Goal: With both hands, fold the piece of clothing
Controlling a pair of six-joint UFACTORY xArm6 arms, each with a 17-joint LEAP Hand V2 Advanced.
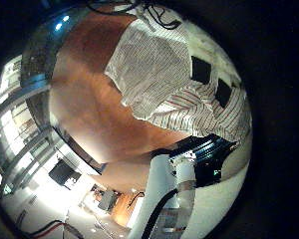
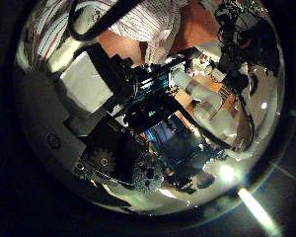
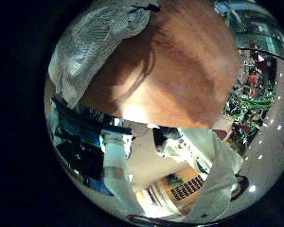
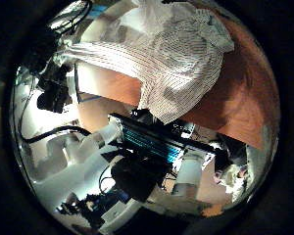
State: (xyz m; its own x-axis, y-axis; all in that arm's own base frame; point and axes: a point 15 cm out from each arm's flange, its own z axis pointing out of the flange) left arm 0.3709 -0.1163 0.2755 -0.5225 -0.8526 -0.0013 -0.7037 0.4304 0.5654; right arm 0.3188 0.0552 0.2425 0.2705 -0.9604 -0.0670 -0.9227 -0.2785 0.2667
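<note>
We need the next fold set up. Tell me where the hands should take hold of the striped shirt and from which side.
The striped shirt lies crumpled in a loose heap on the wooden table, not spread flat. Probably best to pinch a free outer edge where the cloth meets bare wood, coming in from that open table side with each hand on a separate stretch of hem, then pull apart to flatten. Sleeves and collar cannot be told apart.

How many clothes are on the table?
1. A single striped piece of clothing lies crumpled on the brown table. The right hand's palm views show the same garment on the tabletop. Another piece could lie outside these views.
</note>
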